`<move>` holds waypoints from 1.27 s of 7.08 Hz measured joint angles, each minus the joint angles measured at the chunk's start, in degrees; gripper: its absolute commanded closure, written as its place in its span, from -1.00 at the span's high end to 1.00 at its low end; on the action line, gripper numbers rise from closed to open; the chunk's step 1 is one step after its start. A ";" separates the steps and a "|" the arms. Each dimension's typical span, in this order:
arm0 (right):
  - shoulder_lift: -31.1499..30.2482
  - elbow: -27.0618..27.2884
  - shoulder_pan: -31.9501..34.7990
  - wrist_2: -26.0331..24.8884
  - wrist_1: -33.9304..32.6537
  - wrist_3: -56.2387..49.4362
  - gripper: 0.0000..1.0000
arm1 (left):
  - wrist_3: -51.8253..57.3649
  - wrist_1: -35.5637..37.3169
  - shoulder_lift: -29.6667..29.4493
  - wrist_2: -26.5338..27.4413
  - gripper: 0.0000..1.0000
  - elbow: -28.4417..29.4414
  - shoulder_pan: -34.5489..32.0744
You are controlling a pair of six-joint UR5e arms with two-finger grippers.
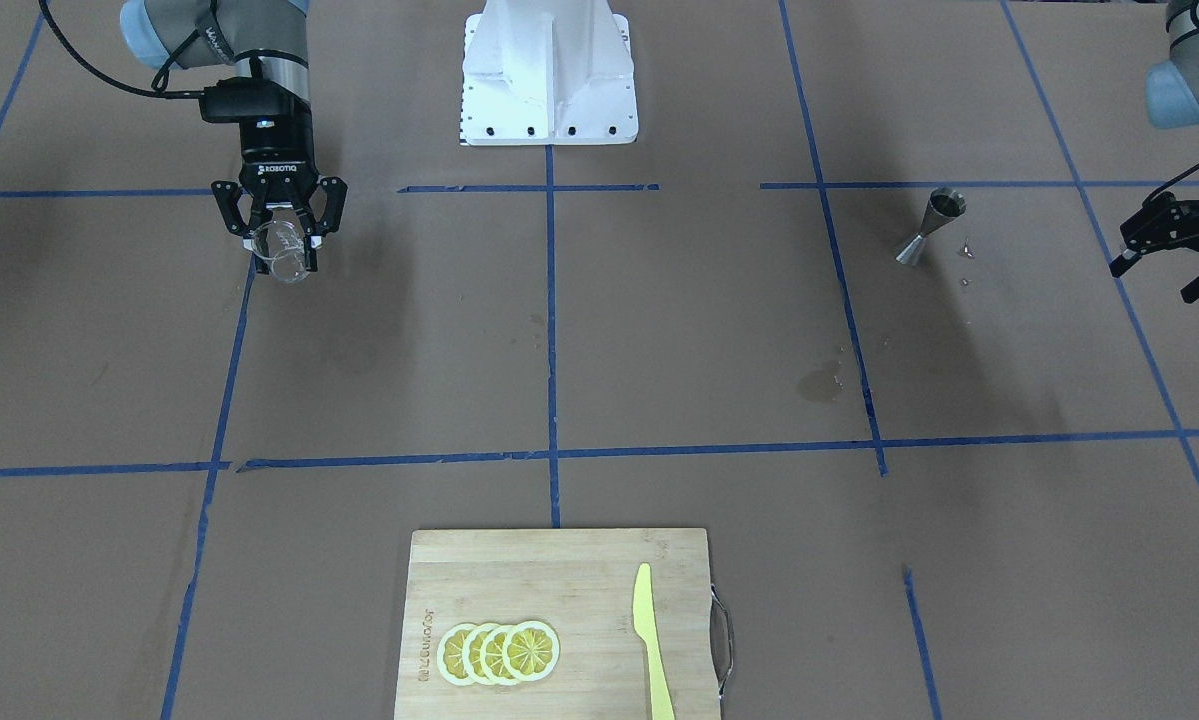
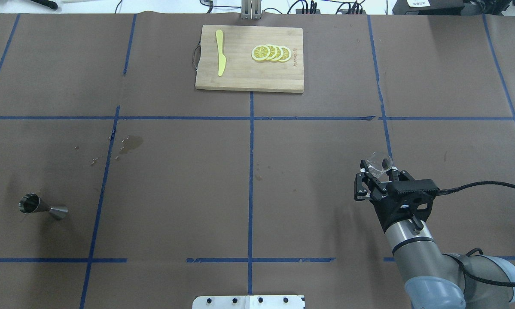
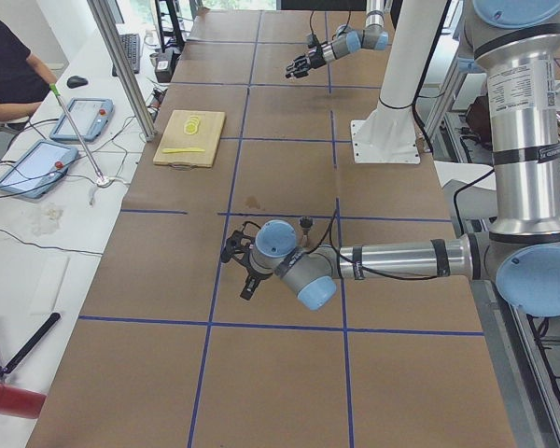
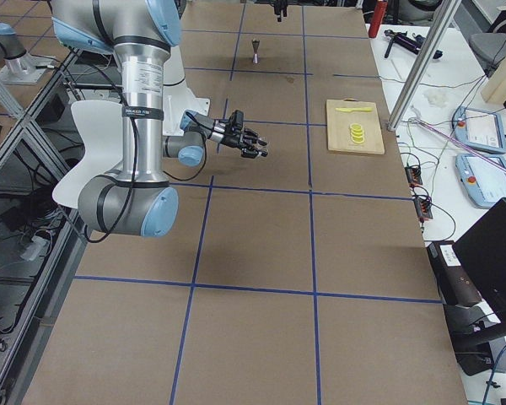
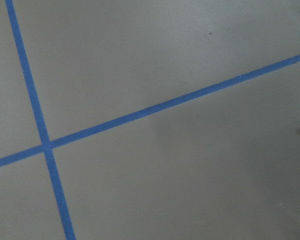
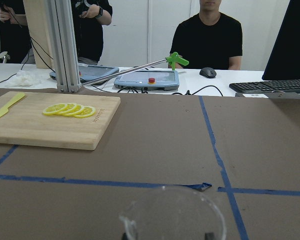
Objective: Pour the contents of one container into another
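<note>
From where I stand, the right hand (image 1: 284, 250) is clamped on the small glass cup (image 1: 287, 265), held out over its own side of the counter (image 1: 659, 350). The steel jigger (image 1: 927, 230) stands upright, long axis vertical, well away across the middle line on the robot's left side. The left hand (image 1: 1156, 280) hangs near the jigger with its fingers spread and nothing in them. It is much the nearer of the two, so I'd guess the pour waits on closing that sideways gap between cup and jigger
</note>
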 measured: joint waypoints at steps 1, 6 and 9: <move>-0.26 -2.48 0.03 -0.31 2.73 0.05 -1.00 | 0.00 2.15 0.14 -1.38 1.00 -1.58 -0.30; -3.27 -11.98 -0.01 -2.43 15.84 0.06 -1.00 | -0.10 4.09 1.90 -2.09 1.00 -5.17 -1.68; -3.49 -16.69 -0.06 -2.92 21.85 0.11 -1.00 | -0.17 4.04 2.30 -1.94 1.00 -5.60 -1.83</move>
